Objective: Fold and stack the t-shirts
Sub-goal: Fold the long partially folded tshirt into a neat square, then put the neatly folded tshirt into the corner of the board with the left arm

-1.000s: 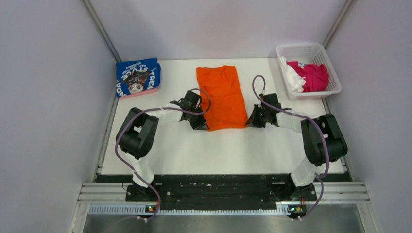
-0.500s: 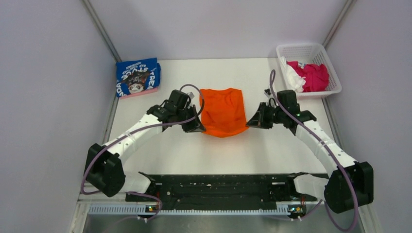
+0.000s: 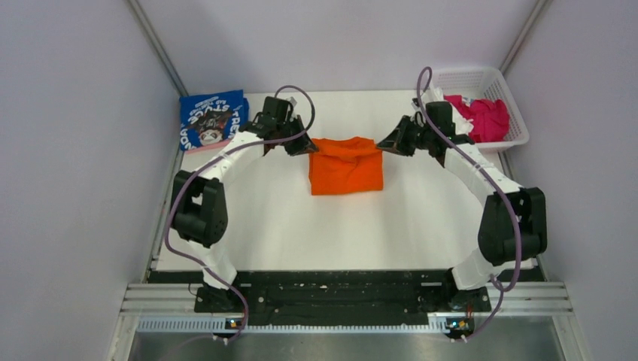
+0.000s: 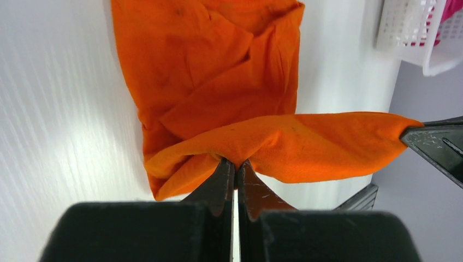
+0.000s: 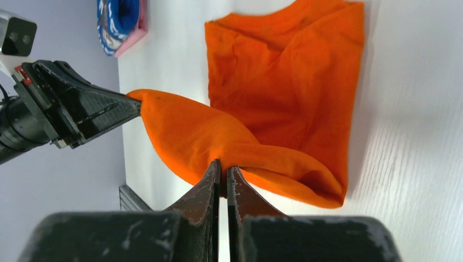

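Orange t-shirt (image 3: pixel 346 167) is seen mid-table, toward the far side, doubled over on itself. Its top layer's far edge is held up off the table (image 3: pixel 421 218) and stretched betw. both hands. Left hand (image 4: pixel 236 166) is clenched on the left end of that edge. Right hand (image 5: pixel 223 166) is clenched on the right end, w/ cloth pinched tight in each. The lower layers are left flat on the table. Blue t-shirt (image 3: pixel 214 120) w/ white lettering is laid folded at the far-left corner, a pink edge showing under it. Magenta t-shirt (image 3: pixel 489 119) is bunched in the white basket (image 3: pixel 481 75) at far right.
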`<state>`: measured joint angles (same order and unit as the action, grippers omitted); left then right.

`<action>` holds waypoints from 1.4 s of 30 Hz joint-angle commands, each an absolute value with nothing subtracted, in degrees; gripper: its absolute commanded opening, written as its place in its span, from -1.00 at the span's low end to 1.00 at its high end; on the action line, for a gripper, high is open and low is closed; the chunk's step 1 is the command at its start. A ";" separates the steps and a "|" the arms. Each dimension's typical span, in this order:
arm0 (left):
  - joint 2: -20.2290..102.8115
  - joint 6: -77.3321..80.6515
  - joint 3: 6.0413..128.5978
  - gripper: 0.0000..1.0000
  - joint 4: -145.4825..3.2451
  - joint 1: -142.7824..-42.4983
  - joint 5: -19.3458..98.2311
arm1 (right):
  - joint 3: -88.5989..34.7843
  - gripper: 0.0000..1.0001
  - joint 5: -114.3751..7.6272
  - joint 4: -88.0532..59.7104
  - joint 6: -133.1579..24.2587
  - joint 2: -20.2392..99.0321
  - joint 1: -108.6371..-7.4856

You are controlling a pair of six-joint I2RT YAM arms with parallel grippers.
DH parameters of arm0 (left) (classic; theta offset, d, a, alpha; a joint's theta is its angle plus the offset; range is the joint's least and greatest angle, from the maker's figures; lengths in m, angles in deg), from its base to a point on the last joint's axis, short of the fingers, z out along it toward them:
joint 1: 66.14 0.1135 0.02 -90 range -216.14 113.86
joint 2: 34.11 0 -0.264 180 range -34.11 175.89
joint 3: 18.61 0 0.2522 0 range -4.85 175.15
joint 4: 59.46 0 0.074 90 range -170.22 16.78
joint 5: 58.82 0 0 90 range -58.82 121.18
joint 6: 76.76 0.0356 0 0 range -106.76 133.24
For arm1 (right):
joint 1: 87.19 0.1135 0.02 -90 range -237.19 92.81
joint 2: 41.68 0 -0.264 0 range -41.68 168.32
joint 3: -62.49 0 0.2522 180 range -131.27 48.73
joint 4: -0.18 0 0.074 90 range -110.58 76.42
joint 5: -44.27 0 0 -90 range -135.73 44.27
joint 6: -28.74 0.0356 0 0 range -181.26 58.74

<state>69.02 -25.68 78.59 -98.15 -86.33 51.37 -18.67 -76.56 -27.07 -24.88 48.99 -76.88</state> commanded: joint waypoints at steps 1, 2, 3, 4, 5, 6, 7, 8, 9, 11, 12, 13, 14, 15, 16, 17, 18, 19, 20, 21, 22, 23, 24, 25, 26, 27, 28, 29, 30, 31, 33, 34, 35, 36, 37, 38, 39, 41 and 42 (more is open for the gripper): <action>74.15 -23.50 84.97 -1.00 -94.55 -84.00 53.76 | -25.23 -1.00 -75.16 -23.39 -23.61 53.48 -78.35; 75.88 -23.75 86.85 -1.00 -94.58 -83.34 54.52 | -26.08 -1.00 -74.71 -23.37 -23.70 55.04 -78.52; 77.53 -23.85 87.73 -1.00 -94.68 -82.75 54.49 | -26.96 -1.00 -74.50 -23.40 -23.75 56.40 -78.61; 78.95 -24.00 89.39 -1.00 -94.56 -82.15 54.47 | -27.83 -1.00 -74.43 -23.32 -23.80 57.96 -78.92; 80.62 -24.20 90.58 -1.00 -94.35 -81.68 54.59 | -28.63 -1.00 -74.28 -22.98 -23.78 59.45 -79.11; 82.27 -24.59 91.90 -1.00 -94.09 -81.28 54.91 | -29.38 -1.00 -73.89 -22.41 -23.62 61.02 -79.18; 83.85 -24.85 93.09 -1.00 -93.75 -81.06 55.20 | -30.24 -1.00 -73.53 -21.58 -23.52 62.88 -79.27; 86.08 -25.07 94.53 -1.00 -93.71 -80.94 54.81 | -31.31 -1.00 -73.13 -20.97 -23.51 64.78 -79.24; 87.83 -25.40 96.00 -1.00 -93.86 -80.91 54.01 | -33.11 -1.00 -72.19 -20.77 -23.29 66.89 -79.22; 91.11 -26.49 99.32 -1.00 -94.77 -80.59 53.60 | -36.59 -1.00 -70.31 -20.99 -23.08 71.61 -79.29; 92.66 -26.98 100.81 -1.00 -94.98 -80.45 53.39 | -38.64 -1.00 -69.29 -21.76 -22.62 74.31 -79.33; 93.99 -27.28 102.93 -0.91 -95.39 -80.38 53.17 | -41.30 -0.97 -69.20 -23.04 -22.42 77.63 -79.41; 95.24 -27.21 104.86 -0.51 -96.50 -80.33 53.16 | -43.73 -0.69 -69.55 -23.55 -22.51 79.87 -79.40; 96.38 -27.07 106.61 -0.10 -97.81 -80.37 53.09 | -45.66 -0.37 -69.81 -23.81 -22.32 81.57 -79.44; 97.03 -26.90 107.98 0.07 -98.55 -80.38 53.12 | -47.59 -0.13 -69.99 -24.25 -22.35 82.67 -79.42; 97.11 -26.70 108.57 0.18 -98.76 -80.35 53.27 | -49.18 0.08 -69.47 -25.01 -22.72 83.37 -79.43; 96.88 -26.68 108.62 0.29 -98.65 -80.38 53.09 | -50.41 0.25 -68.65 -26.15 -23.22 83.54 -79.40; 96.33 -26.41 108.27 0.37 -98.71 -80.33 52.70 | -51.84 0.34 -67.75 -27.36 -24.03 83.45 -79.37; 95.79 -25.95 107.74 0.41 -98.95 -80.37 52.33 | -52.49 0.50 -66.72 -29.07 -24.90 83.07 -79.39; 95.27 -25.43 106.96 0.44 -99.36 -80.38 51.90 | -52.68 0.63 -65.75 -30.45 -25.62 82.40 -79.41; 94.87 -24.84 106.23 0.46 -99.99 -80.45 51.62 | -52.15 0.84 -64.97 -31.51 -26.43 81.58 -79.38; 94.44 -23.91 105.18 0.48 -100.60 -80.51 51.62 | -51.27 0.96 -64.14 -32.25 -27.02 80.46 -79.38; 94.19 -22.97 104.01 0.49 -101.36 -80.59 51.55 | -49.87 0.97 -63.43 -32.59 -27.47 78.81 -79.37; 93.86 -22.25 102.87 0.50 -102.20 -80.78 50.99 | -48.25 0.97 -62.61 -32.74 -28.14 77.25 -79.45; 93.69 -21.34 101.51 0.50 -102.94 -80.98 50.72 | -46.64 0.97 -61.70 -32.86 -28.51 75.55 -79.40; 93.61 -20.69 100.71 0.51 -103.90 -81.35 50.21 | -44.98 0.98 -60.69 -32.85 -28.95 74.01 -79.48; 93.59 -20.15 100.03 0.51 -104.81 -81.80 49.25 | -43.57 0.97 -59.91 -32.77 -29.31 72.34 -79.50; 93.59 -19.43 99.34 0.51 -105.50 -82.25 48.26 | -42.11 0.97 -59.28 -32.77 -29.57 70.62 -79.62; 93.52 -18.79 98.70 0.49 -106.10 -82.78 47.29 | -40.72 0.97 -58.81 -32.82 -29.78 69.10 -79.73; 93.56 -18.22 97.82 0.46 -106.25 -83.24 46.71 | -39.46 0.97 -58.49 -32.82 -30.05 67.63 -79.92; 94.21 -17.75 97.24 0.37 -106.94 -83.96 46.78 | -37.36 0.97 -57.95 -32.78 -30.05 64.92 -80.46; 95.02 -17.66 97.38 0.31 -107.52 -84.36 47.43 | -36.45 0.98 -57.72 -32.81 -30.14 63.71 -80.70; 95.36 -17.50 97.80 0.23 -107.93 -84.87 47.60 | -35.57 0.97 -57.32 -32.76 -30.17 62.57 -80.99; 96.07 -17.19 98.59 0.16 -108.62 -85.49 47.01 | -34.69 0.97 -56.93 -32.71 -30.20 61.59 -81.22; 97.01 -16.66 99.68 0.10 -109.71 -86.40 45.28 | -33.85 0.97 -56.48 -32.69 -30.21 60.79 -81.49; 97.96 -16.37 101.26 0.06 -111.12 -87.34 42.77 | -33.14 0.97 -56.27 -32.60 -30.29 59.84 -81.67; 99.04 -16.26 103.25 0.01 -112.65 -88.13 40.24 | -32.41 0.97 -56.08 -32.46 -30.34 59.20 -81.95; 101.51 -16.74 107.41 -0.16 -114.86 -89.38 36.24 | -30.70 0.97 -56.03 -32.25 -30.77 57.84 -82.31; 102.75 -17.37 109.51 -0.31 -115.70 -89.94 35.11 | -29.79 0.97 -55.85 -32.21 -30.99 57.22 -82.47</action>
<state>97.89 -18.09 102.98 -109.69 -87.16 43.39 -32.48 -57.66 -32.93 -29.54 61.14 -81.43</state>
